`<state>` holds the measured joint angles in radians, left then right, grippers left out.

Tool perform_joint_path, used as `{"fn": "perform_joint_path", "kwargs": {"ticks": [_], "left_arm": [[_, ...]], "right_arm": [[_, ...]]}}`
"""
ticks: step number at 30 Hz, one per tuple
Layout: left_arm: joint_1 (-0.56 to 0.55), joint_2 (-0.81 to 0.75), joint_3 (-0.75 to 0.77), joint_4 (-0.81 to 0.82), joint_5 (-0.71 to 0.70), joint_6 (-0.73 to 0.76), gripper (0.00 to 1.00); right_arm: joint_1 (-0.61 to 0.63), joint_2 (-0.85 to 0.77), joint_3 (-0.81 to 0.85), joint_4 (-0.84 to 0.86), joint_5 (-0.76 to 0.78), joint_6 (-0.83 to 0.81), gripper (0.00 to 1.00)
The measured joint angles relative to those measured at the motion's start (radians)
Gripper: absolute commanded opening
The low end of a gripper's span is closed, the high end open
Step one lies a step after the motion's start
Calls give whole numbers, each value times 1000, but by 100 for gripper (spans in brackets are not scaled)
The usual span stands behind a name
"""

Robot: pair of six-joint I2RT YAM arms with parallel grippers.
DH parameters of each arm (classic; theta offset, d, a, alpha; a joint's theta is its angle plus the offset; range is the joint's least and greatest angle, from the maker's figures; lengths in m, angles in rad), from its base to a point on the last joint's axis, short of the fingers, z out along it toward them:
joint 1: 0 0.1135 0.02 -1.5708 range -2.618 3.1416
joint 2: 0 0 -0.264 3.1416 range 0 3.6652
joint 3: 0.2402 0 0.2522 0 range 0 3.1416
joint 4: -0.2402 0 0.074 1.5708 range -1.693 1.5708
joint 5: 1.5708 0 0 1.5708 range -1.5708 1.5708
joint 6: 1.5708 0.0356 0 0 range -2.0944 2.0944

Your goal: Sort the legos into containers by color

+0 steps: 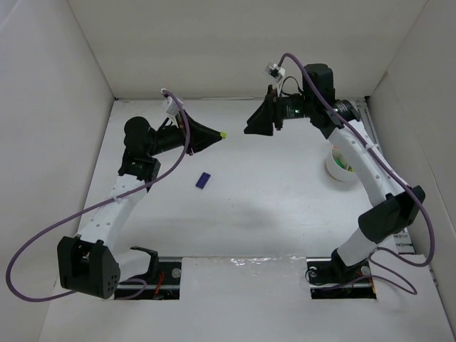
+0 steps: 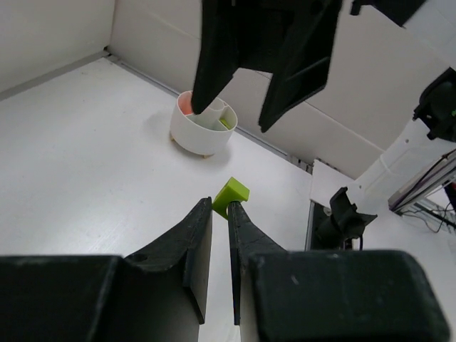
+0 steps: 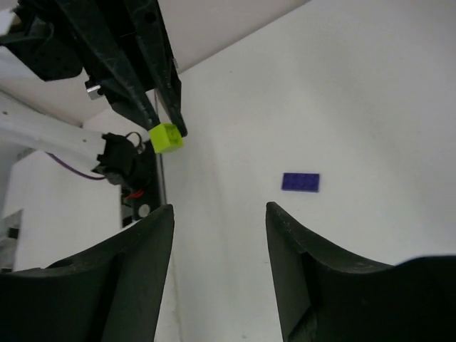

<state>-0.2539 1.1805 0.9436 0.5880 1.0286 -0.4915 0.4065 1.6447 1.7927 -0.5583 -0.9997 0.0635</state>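
A lime green lego point(image 2: 231, 194) is pinched at the very tips of my left gripper point(image 2: 221, 206), which is shut on it and holds it in the air above the table's middle back point(image 1: 223, 134). My right gripper point(image 1: 249, 125) faces it from the right, a short gap away, open with nothing between its fingers point(image 3: 219, 210). In the right wrist view the lime lego point(image 3: 166, 137) hangs up and to the left of the jaws. A purple lego point(image 1: 203, 179) lies flat on the table. The round white bowl of containers point(image 1: 342, 165) stands at the right, with some pieces inside.
White walls enclose the table on the left, back and right. The right arm's long white link point(image 1: 370, 171) arches past the bowl. Both arm bases point(image 1: 142, 274) sit at the near edge, with purple cables looping beside them.
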Motion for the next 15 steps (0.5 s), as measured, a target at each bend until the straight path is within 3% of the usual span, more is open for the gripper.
{"fn": "perform_joint_path", "kwargs": {"ticks": [2,15], "left_arm": [[0,1,17,-75,-18,12,0],[0,24,90,-271,9,51,0]], "right_arm": [[0,-48,-45,21,23,-68,54],[94,-144,-165,-40,23,-559,56]]}}
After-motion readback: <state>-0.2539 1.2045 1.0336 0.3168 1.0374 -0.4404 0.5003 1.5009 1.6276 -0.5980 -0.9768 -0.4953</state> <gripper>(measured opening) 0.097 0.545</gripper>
